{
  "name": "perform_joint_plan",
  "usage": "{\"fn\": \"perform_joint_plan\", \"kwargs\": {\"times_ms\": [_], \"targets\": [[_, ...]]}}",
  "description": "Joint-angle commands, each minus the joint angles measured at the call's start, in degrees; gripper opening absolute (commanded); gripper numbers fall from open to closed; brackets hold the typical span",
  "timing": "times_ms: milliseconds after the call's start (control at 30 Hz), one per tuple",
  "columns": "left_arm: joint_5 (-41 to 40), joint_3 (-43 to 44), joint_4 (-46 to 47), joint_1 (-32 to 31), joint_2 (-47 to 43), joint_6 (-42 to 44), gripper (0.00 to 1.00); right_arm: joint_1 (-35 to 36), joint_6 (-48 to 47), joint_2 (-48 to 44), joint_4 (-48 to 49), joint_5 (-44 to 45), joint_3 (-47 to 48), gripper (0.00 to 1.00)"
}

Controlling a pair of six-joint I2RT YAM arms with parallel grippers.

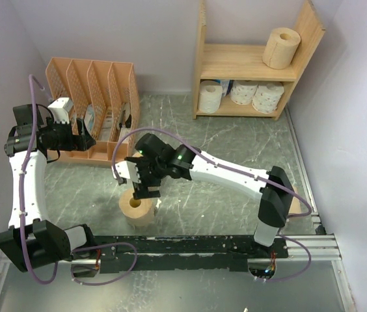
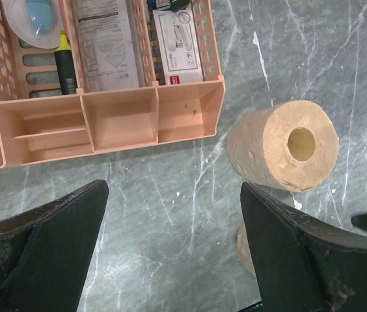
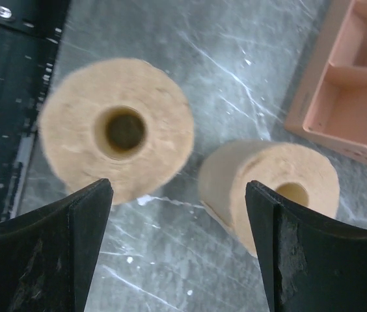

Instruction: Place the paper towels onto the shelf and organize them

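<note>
Paper towels (image 1: 248, 94) partly stand on the shelf (image 1: 235, 62) at the far right; two upright rolls wait near, left of centre. The right gripper (image 3: 177, 188) hangs over them, jaws apart and empty, arm stretched leftward; I think it should centre on one roll only before closing. The left gripper (image 2: 174, 187), also apart, hovers by the organizer (image 2: 105, 123).

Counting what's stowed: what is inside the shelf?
The shelf holds one tan roll on its upper tier. Below stand three white rolls. Behind them shows something white and blue, mostly covered, so I cannot identify it.
</note>
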Motion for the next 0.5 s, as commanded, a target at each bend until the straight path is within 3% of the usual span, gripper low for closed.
{"fn": "perform_joint_plan", "kwargs": {"times_ms": [0, 467], "targets": [[0.88, -0.41, -0.62, 0.61, -0.26, 0.23, 0.95, 3.56, 2.84, -2.93, -2.22, -1.77, -1.56, 0.84], [-0.10, -1.90, 0.16, 0.57, -1.21, 0.05, 0.95, 10.43, 6.80, -4.47, 6.23, 4.78, -10.62, 0.79]]}}
